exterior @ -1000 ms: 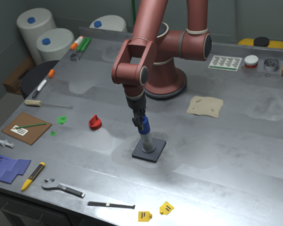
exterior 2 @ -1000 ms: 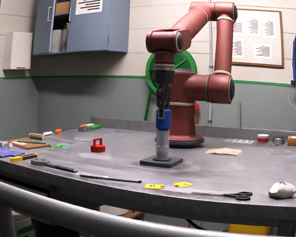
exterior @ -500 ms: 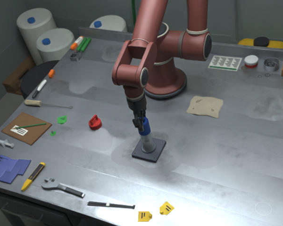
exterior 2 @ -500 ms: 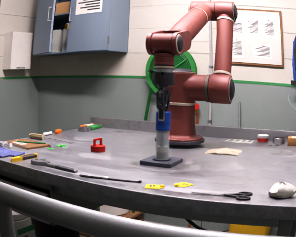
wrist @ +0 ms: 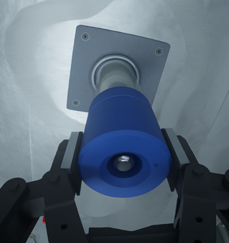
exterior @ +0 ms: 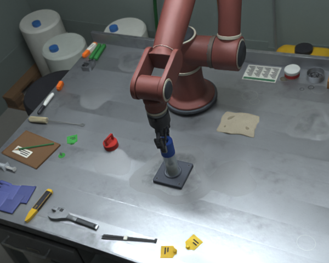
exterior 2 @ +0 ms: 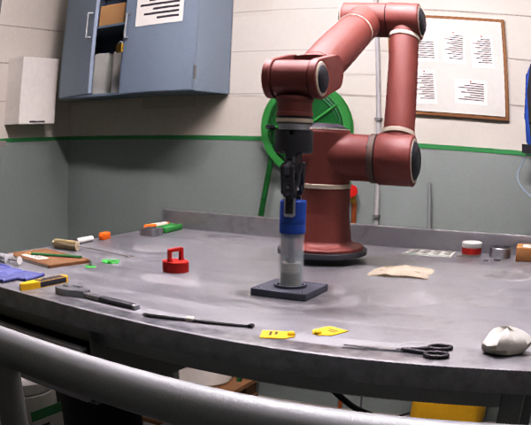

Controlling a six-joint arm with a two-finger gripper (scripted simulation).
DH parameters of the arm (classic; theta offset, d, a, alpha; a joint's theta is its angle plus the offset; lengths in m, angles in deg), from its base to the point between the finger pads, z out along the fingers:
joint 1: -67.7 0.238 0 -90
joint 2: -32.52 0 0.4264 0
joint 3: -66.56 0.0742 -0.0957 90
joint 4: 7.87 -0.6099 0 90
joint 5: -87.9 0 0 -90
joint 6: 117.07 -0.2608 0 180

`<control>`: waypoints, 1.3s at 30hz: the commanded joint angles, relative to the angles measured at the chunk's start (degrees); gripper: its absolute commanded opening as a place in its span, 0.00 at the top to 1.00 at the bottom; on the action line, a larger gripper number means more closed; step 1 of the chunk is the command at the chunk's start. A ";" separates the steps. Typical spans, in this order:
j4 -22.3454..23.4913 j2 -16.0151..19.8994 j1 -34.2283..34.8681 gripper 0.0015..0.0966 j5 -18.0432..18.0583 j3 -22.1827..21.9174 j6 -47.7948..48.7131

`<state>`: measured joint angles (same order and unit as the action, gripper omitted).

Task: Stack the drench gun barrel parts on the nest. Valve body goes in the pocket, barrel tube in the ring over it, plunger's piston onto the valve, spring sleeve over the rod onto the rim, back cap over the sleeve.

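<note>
The blue spring sleeve (exterior: 168, 147) (exterior 2: 293, 217) (wrist: 124, 145) sits on top of the clear barrel tube (exterior: 171, 165) (exterior 2: 291, 260) (wrist: 116, 77), with the plunger rod end showing in its top hole. The sleeve is held at its upper end by my gripper (exterior: 162, 141) (exterior 2: 291, 196) (wrist: 123, 158), which is closed on it. The tube stands upright in the ring of the dark square nest (exterior: 173, 174) (exterior 2: 289, 289) (wrist: 117, 68) at the table's middle. The red back cap (exterior: 110, 142) (exterior 2: 175, 262) with a loop handle lies on the table left of the nest.
The robot base (exterior: 193, 93) stands just behind the nest. A tan cloth (exterior: 238, 123) lies to the right. A wrench (exterior: 72, 218), a yellow marker (exterior: 37, 205), a thin black rod (exterior: 129, 238) and yellow tags (exterior: 193, 242) lie along the front edge.
</note>
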<state>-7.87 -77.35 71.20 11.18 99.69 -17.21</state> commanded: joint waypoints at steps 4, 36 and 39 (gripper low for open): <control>0.00 -0.03 0.00 0.79 0.00 -0.12 0.00; 0.00 -0.03 0.00 0.26 0.00 -0.12 0.00; 0.00 -0.03 0.00 0.26 0.00 -0.12 0.00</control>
<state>-7.87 -77.36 71.20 11.18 99.65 -17.21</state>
